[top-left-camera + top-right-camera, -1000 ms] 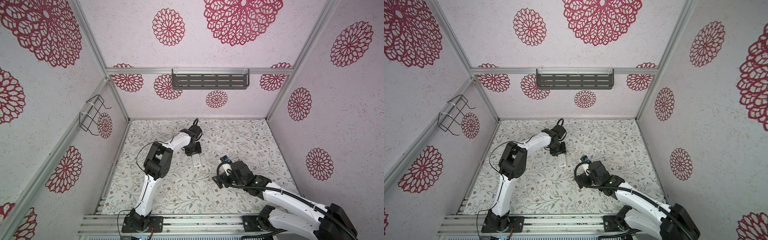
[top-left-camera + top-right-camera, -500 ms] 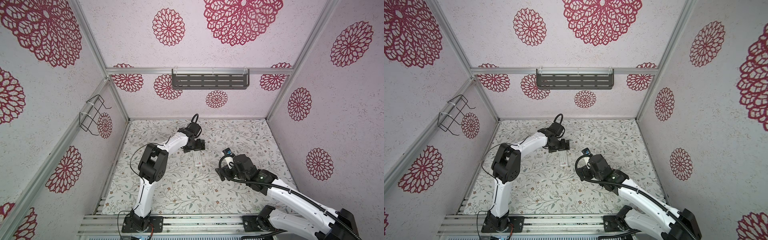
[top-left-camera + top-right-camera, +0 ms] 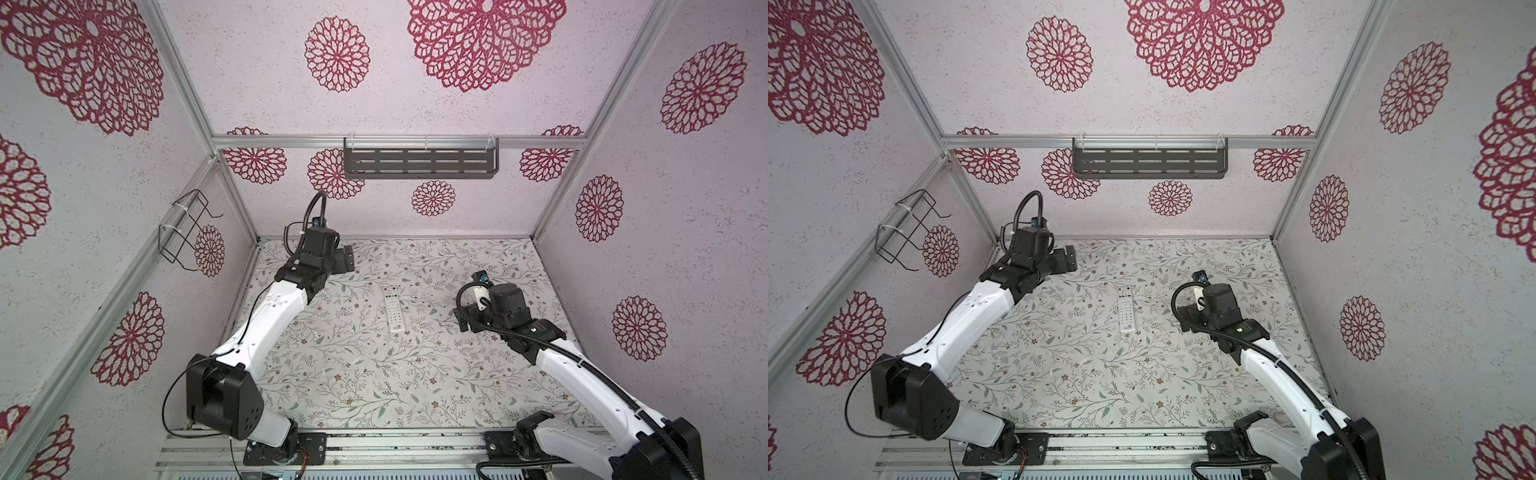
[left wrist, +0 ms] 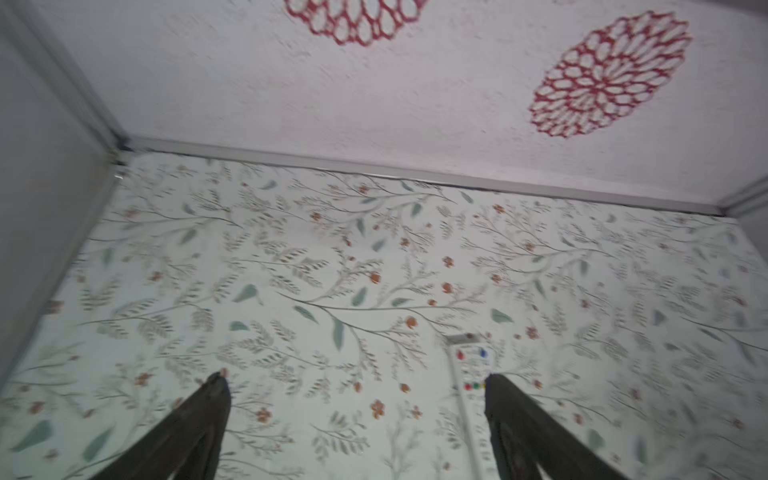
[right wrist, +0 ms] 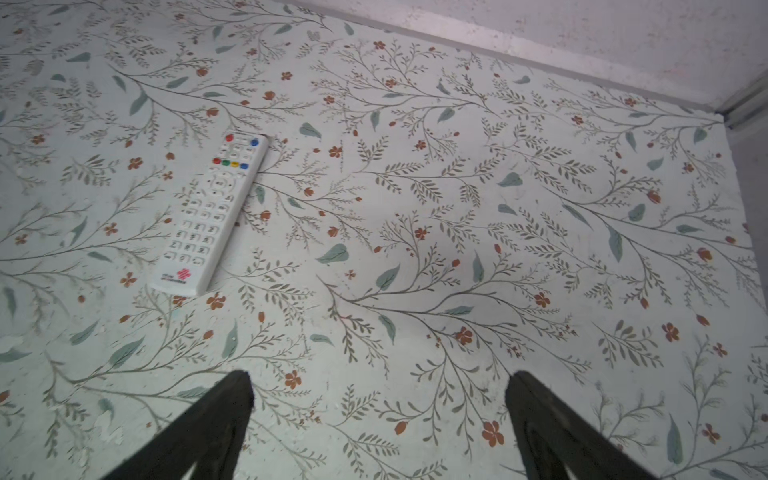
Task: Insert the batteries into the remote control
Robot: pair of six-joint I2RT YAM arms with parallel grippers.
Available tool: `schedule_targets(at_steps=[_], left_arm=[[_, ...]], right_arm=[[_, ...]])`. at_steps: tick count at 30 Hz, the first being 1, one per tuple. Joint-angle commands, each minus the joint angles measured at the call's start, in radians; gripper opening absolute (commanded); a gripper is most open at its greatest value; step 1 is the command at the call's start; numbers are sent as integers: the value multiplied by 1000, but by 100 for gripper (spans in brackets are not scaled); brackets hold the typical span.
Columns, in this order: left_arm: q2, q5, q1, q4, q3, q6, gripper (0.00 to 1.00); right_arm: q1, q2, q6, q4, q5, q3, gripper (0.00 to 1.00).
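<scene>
We've got the remote (image 5: 210,212) lying flat, buttons up, in the middle of the desk (image 3: 374,374), between the two arms, neither touching it. Left tool (image 4: 353,380) is spread wide with nothing in it, up near the back-left corner. Right tool (image 5: 380,380) is wide apart and empty too, hovering off to the remote's right.

Tabletop (image 3: 374,374) was covered by a pale sheet printed with grey-green sprigs and small orange flowers. Enclosure walls (image 3: 257,95) were pale and textured, dotted with dark red rosettes (image 3: 337,54) of differing sizes. A dark grey slotted shelf (image 3: 419,164) hung from the back crossbar (image 3: 291,141) in both top views. A black wire rack (image 3: 183,228) was tied to the left-hand wall's rail. Metal rails (image 3: 415,446) ran along the near edge.
</scene>
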Motion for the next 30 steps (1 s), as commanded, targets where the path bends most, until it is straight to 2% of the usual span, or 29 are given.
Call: schedule_targets(at_steps=[1, 4, 5, 8, 13, 15, 18, 19, 20, 21, 23, 25, 27, 30], left_arm=[[-92, -240, 28, 281, -192, 179, 97], [-169, -302, 84, 507, -374, 230, 97], [-184, -330, 106, 549, -418, 212, 97], [-196, -335, 177, 522, -475, 141, 97], [-145, -359, 212, 585, -556, 104, 97], [-121, -369, 222, 678, -599, 109, 97], [-85, -291, 249, 881, -683, 150, 97], [-67, -293, 252, 874, -676, 167, 97], [-47, -299, 256, 882, -674, 174, 97], [-27, -294, 258, 909, -679, 181, 97], [16, -279, 260, 1006, -715, 206, 97], [44, -280, 263, 1110, -745, 234, 97], [49, -239, 274, 1135, -764, 233, 97], [118, -225, 295, 1318, -806, 240, 97]], right_arm=[[-76, 42, -41, 82, -13, 11, 99], [-160, 104, -76, 161, -1, -13, 99], [-195, 123, -78, 189, 10, -23, 99], [-288, 155, -67, 336, -7, -88, 99], [-316, 226, -112, 649, 8, -217, 99], [-316, 277, -123, 721, 13, -236, 99], [-322, 339, -129, 874, 10, -287, 99], [-327, 356, -127, 946, 4, -315, 99], [-332, 373, -123, 1018, -5, -334, 99], [-339, 377, -108, 1017, -17, -329, 99], [-366, 399, -84, 1095, -110, -343, 99], [-391, 414, -68, 1091, -151, -333, 99], [-415, 412, -58, 1112, -199, -345, 99], [-438, 397, -39, 1205, -240, -405, 99]])
